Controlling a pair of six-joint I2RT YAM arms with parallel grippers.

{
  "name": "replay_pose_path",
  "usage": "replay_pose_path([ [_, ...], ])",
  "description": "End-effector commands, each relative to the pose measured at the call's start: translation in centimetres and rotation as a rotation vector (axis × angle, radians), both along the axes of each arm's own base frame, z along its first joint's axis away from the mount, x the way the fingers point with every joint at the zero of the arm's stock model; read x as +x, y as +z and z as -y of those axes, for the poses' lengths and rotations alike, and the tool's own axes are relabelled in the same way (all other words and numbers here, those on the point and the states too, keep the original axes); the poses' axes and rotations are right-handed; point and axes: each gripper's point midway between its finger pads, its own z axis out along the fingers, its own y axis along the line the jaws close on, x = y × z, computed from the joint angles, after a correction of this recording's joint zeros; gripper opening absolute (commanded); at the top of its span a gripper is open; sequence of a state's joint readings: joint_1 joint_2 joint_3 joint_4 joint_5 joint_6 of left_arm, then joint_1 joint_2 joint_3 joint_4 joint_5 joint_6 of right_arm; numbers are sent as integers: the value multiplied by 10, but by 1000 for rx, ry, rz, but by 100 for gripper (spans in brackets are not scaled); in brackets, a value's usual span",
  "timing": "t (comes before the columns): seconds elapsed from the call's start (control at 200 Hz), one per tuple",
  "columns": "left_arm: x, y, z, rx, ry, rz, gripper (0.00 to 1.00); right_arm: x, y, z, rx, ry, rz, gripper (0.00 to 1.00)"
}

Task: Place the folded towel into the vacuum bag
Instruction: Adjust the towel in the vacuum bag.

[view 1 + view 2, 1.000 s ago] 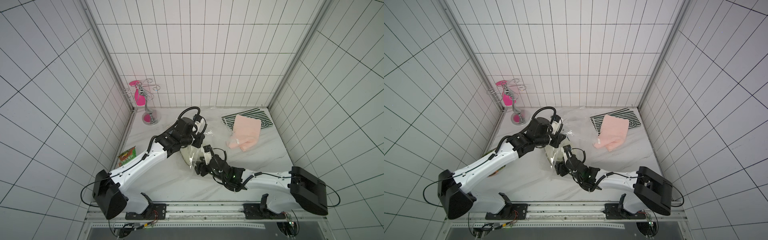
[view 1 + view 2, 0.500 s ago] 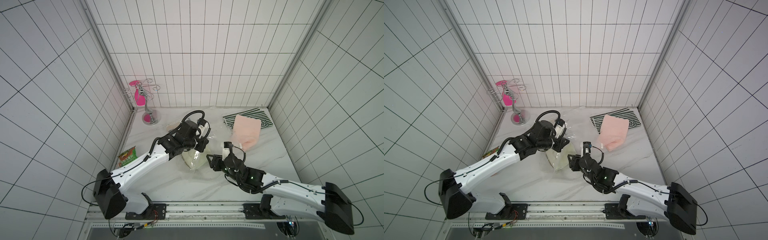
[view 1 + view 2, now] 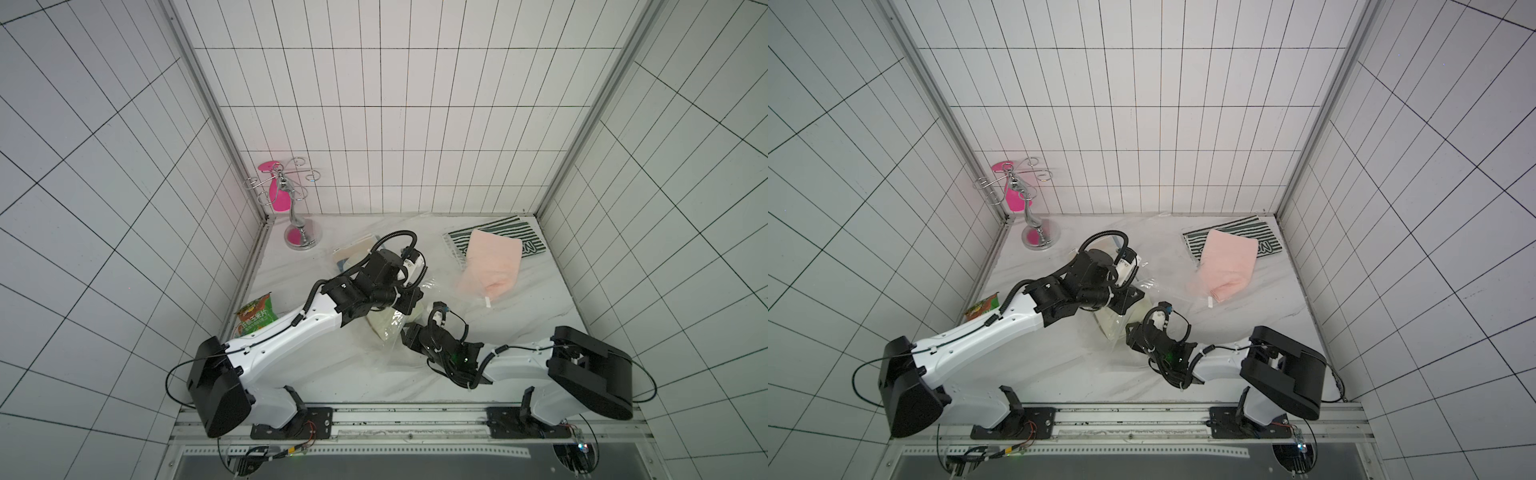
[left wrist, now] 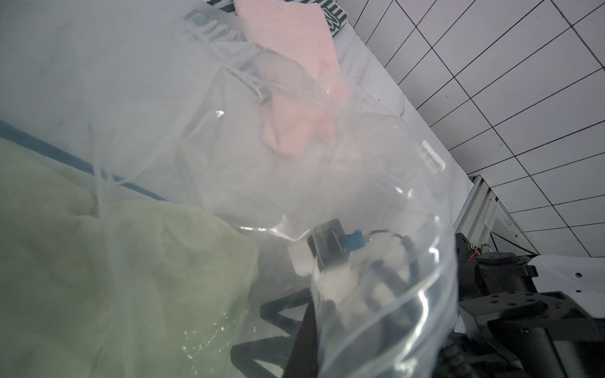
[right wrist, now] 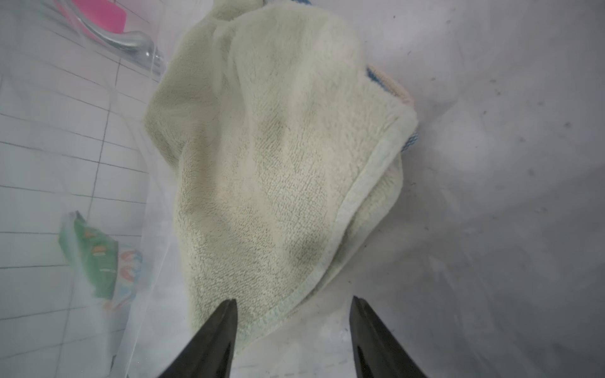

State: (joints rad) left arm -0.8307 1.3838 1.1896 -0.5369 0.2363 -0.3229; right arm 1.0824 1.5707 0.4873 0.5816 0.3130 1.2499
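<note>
The vacuum bag [image 3: 437, 286] [image 3: 1156, 286] is clear crinkly plastic lying mid-table, with its white slider clip [image 4: 432, 157] on the rim. A pale green folded towel [image 3: 384, 329] [image 3: 1109, 323] [image 5: 278, 163] lies inside it. My left gripper [image 3: 409, 303] [image 3: 1133, 299] [image 4: 307, 327] is shut, pinching the bag's plastic edge and holding it up. My right gripper [image 3: 409, 338] [image 3: 1131, 332] [image 5: 293, 307] stands open at the bag's mouth. Its fingertips [image 5: 224, 322] are at the towel's near hem and hold nothing.
A pink towel [image 3: 492, 266] lies on a striped mat [image 3: 521, 237] at the back right. A green snack packet [image 3: 255, 318] leans against the left wall. A chrome stand [image 3: 297, 232] with a pink item is in the back left corner. A blue-edged cloth [image 5: 404, 95] lies behind the green towel.
The right gripper drew away to the right half a second ago and is now back at the bag's mouth by the towel. The left arm shifted slightly, still holding the bag.
</note>
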Motion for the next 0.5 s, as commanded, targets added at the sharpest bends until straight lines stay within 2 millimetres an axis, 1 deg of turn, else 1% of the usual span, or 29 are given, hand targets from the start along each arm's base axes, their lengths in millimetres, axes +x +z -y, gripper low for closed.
replay_pose_path([
  [0.0,-2,3,2,-14,-7,2,8,17,13,-23,169,-21,3,57],
  [0.05,-1,3,2,-8,-5,5,8,26,11,-32,204,-6,-14,54],
  [0.105,-1,2,1,0,-4,6,8,35,11,-38,245,-9,-5,48],
  [0.175,-1,3,0,2,-5,10,8,47,23,-49,309,28,32,31],
  [0.245,-1,4,-1,5,-4,13,8,53,48,-64,355,83,93,14],
  [0.27,-1,4,-1,4,-4,13,7,54,56,-69,355,105,107,10],
  [0.32,-2,10,-2,-2,-6,18,7,55,62,-74,332,113,90,1],
  [0.375,-3,19,-3,-17,-7,34,7,56,73,-78,335,128,128,0],
  [0.4,-2,21,-4,-19,-4,45,7,56,76,-79,336,130,136,0],
  [0.435,-2,24,-6,-20,0,59,7,57,71,-80,325,128,125,0],
  [0.495,-1,23,-8,-16,3,69,8,58,53,-81,296,121,83,0],
])
